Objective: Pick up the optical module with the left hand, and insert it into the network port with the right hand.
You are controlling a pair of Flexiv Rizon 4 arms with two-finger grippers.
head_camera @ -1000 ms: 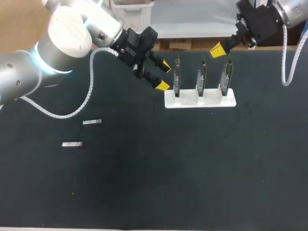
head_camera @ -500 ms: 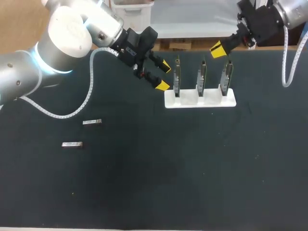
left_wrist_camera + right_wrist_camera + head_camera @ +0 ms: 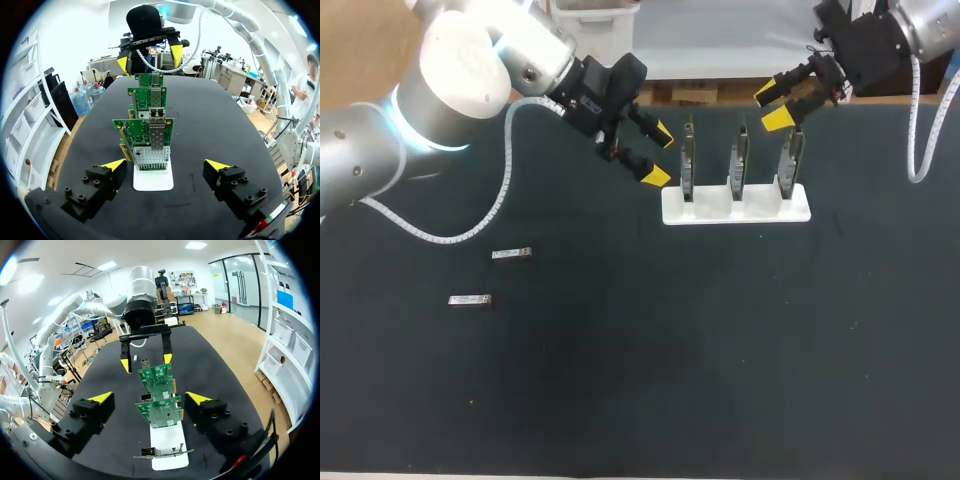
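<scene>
1. One optical module (image 3: pixel 511 254) and a second optical module (image 3: pixel 470 300) are seen lying flat on the dark desk (image 3: pixel 620 380), well apart from both arms. Neither has been picked up, so the task is judged to be at its start.
2. The left fingers (image 3: pixel 656 178) are held wide apart and empty, just beside the leftmost network card (image 3: pixel 688 160). The modules are well to their left.
3. Three cards are stood upright in a white stand (image 3: pixel 735 212), probably so that each network port (image 3: pixel 156 122) can be reached freely.
4. The right fingers (image 3: pixel 778 119) are spread open with nothing held, near the rightmost network card (image 3: pixel 790 155), apparently placed ready for the insertion.
</scene>
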